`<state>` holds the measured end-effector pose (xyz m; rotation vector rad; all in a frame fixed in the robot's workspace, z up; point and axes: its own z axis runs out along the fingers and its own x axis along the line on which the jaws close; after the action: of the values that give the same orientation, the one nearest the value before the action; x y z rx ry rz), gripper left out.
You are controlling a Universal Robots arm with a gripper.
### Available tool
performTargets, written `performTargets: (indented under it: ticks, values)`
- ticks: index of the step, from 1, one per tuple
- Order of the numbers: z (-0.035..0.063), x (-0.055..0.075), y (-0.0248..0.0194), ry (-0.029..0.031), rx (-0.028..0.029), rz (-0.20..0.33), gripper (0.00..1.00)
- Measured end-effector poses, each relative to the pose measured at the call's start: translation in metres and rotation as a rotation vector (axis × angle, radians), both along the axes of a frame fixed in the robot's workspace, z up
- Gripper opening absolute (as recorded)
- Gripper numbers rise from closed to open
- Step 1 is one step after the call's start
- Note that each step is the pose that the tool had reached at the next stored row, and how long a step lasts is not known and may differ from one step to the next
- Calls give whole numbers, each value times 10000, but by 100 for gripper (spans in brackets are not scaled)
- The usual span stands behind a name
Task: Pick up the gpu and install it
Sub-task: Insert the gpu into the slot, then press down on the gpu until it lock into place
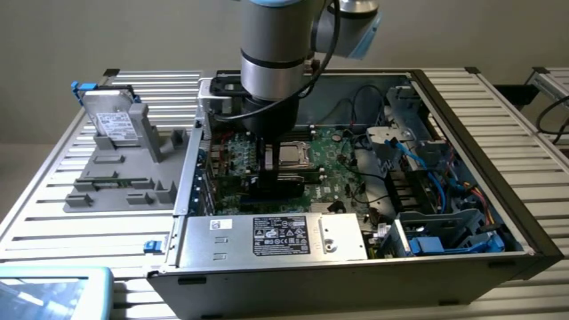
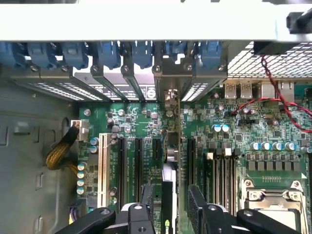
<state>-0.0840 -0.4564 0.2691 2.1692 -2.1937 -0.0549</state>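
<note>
Down inside the open computer case (image 1: 462, 120), the gripper (image 2: 171, 195) hangs with fingers spread, straddling the gpu (image 2: 170, 161) standing edge-on over the motherboard (image 2: 243, 131) slots.

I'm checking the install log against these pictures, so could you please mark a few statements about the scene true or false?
1. The gripper is inside the open computer case, over the motherboard. True.
2. The fingers are clamped on the gpu. False: they stand open, with a gap on each side of the card.
3. The gpu stands on edge on the motherboard, between the fingers. True.
4. The silver drive lies inside the case. False: it rests on the grey tray outside it, on the exterior view's left.
</note>
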Motion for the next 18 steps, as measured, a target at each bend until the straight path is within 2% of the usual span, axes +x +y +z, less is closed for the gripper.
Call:
performTargets:
  ticks: [8,18]
  values:
    - [325,0,0,-8,-7,0,42]
    - [326,0,0,-9,-7,1,42]
